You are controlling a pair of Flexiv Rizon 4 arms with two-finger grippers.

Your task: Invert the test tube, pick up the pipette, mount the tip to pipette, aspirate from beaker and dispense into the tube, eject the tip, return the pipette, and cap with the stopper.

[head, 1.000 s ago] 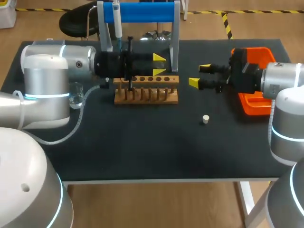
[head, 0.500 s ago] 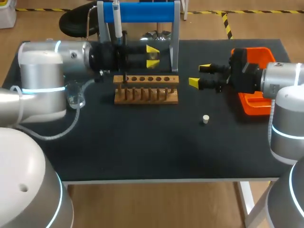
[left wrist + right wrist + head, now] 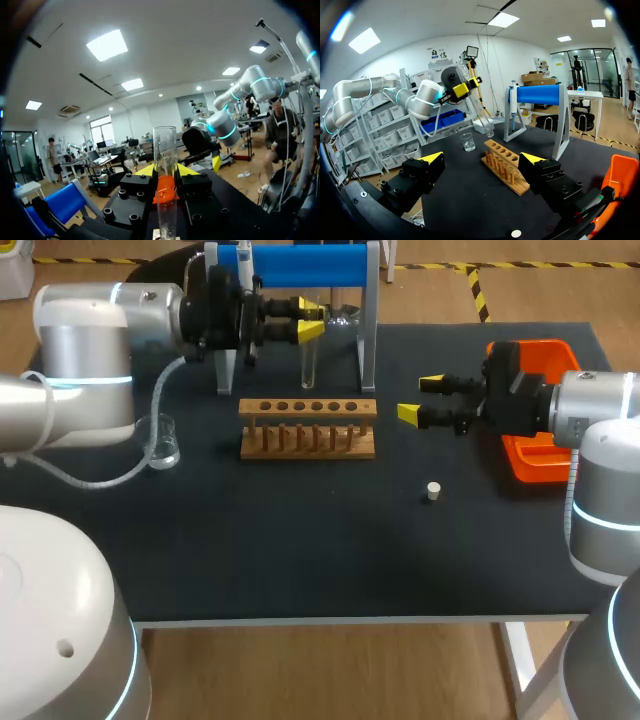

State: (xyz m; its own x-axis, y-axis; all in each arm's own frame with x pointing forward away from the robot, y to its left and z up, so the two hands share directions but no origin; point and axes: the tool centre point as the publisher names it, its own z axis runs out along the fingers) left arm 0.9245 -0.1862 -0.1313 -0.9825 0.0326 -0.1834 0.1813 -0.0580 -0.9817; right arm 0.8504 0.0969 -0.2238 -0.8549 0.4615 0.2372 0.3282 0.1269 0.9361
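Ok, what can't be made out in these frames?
Orange tray, head view: contents hidden by the right arm.
Beaker, head view: too small to tell any liquid.
Pipette, head view: lower part behind the left arm.
Test tube, left wrist view: closed end cut off by the edge.

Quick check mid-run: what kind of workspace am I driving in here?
Likely a chemistry-style lab bench: a wooden test tube rack, a glass beaker, and a pipette hanging on a blue stand, all on a black table.
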